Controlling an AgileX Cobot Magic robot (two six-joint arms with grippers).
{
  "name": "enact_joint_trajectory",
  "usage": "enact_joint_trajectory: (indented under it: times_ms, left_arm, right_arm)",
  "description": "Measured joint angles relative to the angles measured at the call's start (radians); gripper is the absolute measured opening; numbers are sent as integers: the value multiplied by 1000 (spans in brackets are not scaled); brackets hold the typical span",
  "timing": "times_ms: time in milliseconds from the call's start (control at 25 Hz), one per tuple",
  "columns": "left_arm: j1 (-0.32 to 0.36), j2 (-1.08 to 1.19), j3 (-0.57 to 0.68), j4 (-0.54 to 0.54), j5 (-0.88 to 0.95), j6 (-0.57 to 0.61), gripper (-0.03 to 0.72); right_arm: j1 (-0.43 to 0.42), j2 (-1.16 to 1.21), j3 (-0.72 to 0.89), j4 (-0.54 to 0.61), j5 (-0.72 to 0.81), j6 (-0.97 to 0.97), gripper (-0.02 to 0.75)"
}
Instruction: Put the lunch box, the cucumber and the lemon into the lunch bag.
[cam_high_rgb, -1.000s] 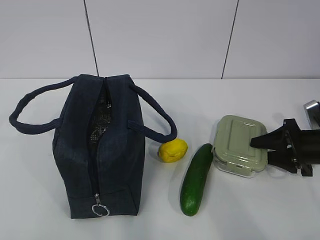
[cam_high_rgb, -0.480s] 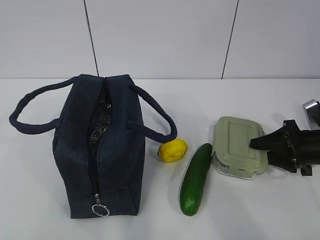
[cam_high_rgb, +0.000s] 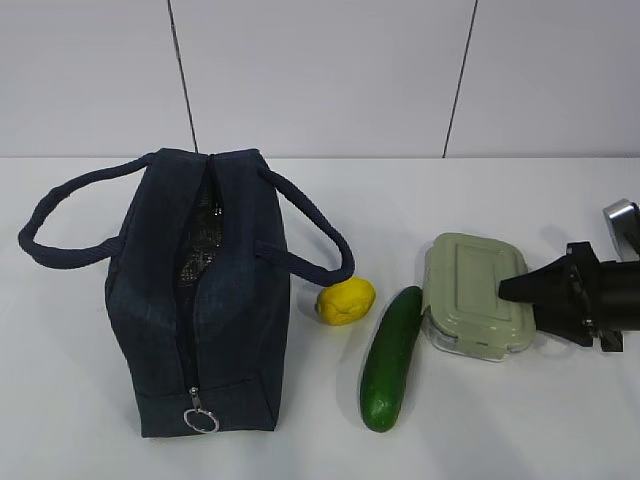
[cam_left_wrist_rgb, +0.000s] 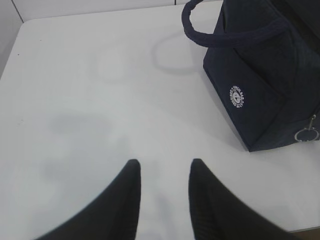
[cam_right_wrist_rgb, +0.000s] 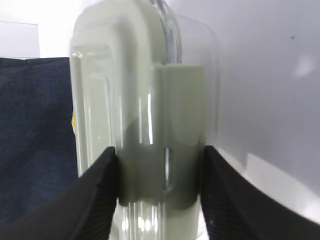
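Bag: lunch bag (cam_high_rgb: 200, 300) stands on the left of the table (cam_high_rgb: 520, 440), zipper parted along the top, silvery lining showing in the slit.
Lunch box: lunch box (cam_high_rgb: 475, 293) sits at the right, its near-left edge touching the cucumber (cam_high_rgb: 391, 357); it still lies flat on the table.
Right claw: right claw (cam_right_wrist_rgb: 159, 192) clamps the lunch box's short end, one finger on the lid, one on the clear base.
Left claw: left claw (cam_left_wrist_rgb: 164, 172) hangs parted and empty over bare table beside the bag.
Lemon: lemon (cam_high_rgb: 346, 300) lies between the bag and the cucumber.
Advice: lift the box level and clear of the cucumber, then lower it narrow-side through the slit, which looks tight.
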Motion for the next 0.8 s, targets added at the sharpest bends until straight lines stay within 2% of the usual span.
enact_joint_trajectory:
  times_ms: [800]
  left_arm:
    - [0,0,0,0,0,0,234]
  right_arm:
    - [0,0,0,-55,37,-6,347]
